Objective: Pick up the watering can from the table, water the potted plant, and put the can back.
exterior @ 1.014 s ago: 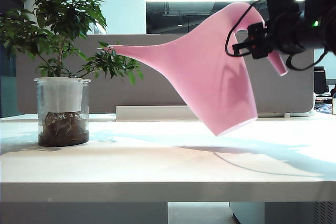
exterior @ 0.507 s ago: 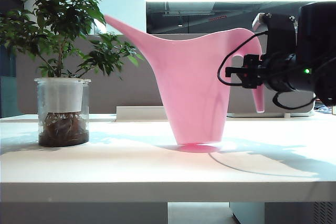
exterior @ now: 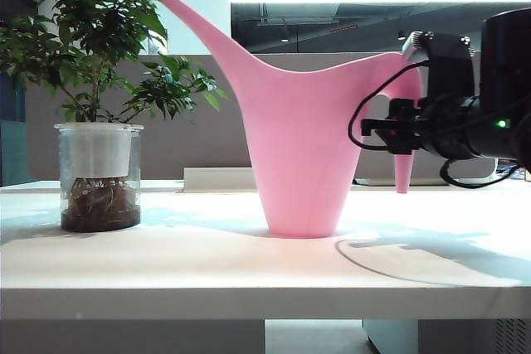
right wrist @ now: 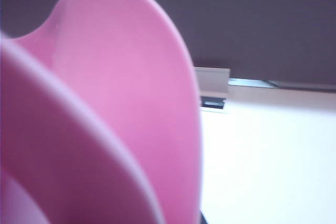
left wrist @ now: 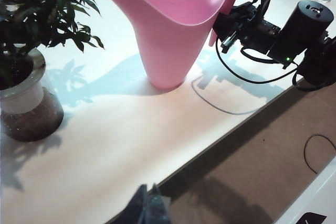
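Exterior view: my right hand [exterior: 388,132] grips the can [exterior: 303,155] by its handle; the can stands upright on the surface [exterior: 207,263], right of the plant [exterior: 95,105]. My left hand is unseen.

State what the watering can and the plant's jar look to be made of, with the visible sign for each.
Watering can: probably plastic, smooth matte pink; one seamless moulded piece with a thin rim, held at its handle by the right claw.
Plant's jar: likely clear glass, though clear plastic is possible; transparent wall showing a white inner pot, roots and dark soil.
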Robot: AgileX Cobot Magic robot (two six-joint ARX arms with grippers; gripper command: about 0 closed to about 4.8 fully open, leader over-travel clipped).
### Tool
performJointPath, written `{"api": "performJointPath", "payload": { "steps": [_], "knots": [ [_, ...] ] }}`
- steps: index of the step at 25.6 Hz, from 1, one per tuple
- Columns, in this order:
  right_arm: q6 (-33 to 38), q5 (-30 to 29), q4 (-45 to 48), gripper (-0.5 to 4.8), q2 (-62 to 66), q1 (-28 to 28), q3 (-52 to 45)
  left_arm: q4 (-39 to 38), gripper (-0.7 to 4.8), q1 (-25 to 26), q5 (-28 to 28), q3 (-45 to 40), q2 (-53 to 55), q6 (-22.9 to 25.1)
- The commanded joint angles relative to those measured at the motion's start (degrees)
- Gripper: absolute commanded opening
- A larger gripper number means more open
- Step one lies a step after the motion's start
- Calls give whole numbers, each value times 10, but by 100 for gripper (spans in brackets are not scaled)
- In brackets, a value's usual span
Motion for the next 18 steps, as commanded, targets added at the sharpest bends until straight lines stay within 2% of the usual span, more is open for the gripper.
{"api": "performJointPath", "payload": {
  "steps": [1,3,4,5,9,11,18],
  "knots": [
    [-9,7,8,-1,3,0,-24,7,3,-1,2,2,0,0],
    [-10,6,7,38,3,0,-33,7,3,-1,2,2,0,0],
    [-21,6,7,126,3,0,-37,7,3,-1,3,2,0,0],
    [-25,6,7,138,3,0,-38,7,3,-1,3,2,0,0],
    [-37,1,7,138,3,0,-38,7,3,-1,3,2,0,-17],
    [-60,0,8,102,-6,0,-38,7,3,-1,3,2,-1,-20],
    [-82,0,8,109,-48,0,-35,7,3,-1,3,2,0,-20]
  ]
}}
